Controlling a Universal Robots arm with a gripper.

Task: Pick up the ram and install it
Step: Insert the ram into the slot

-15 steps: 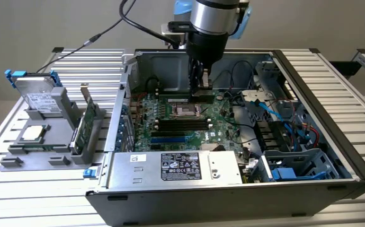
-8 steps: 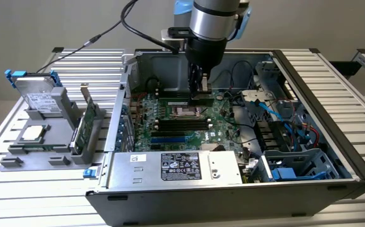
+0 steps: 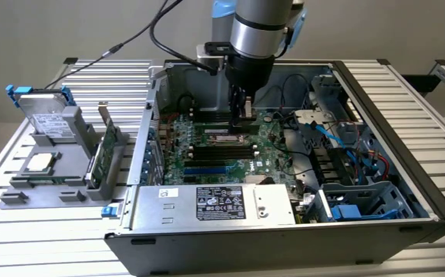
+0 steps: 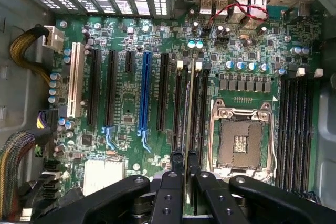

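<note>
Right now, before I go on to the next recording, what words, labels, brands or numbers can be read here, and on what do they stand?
No text can be read outright.
Black label on the power supply: white print and marks, too small to read.
White label on the hard drive: blurred.
Printed markings on the motherboard: too small to read.

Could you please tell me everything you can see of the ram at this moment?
The ram shows edge-on in the wrist view as a long, thin strip, pale along its upper edge. It stands on edge, clamped between the two fingers of the gripper. It lies in line with the bank of dark memory slots, beside the empty processor socket on the green motherboard. Whether it sits in a slot or just above one cannot be told.
</note>
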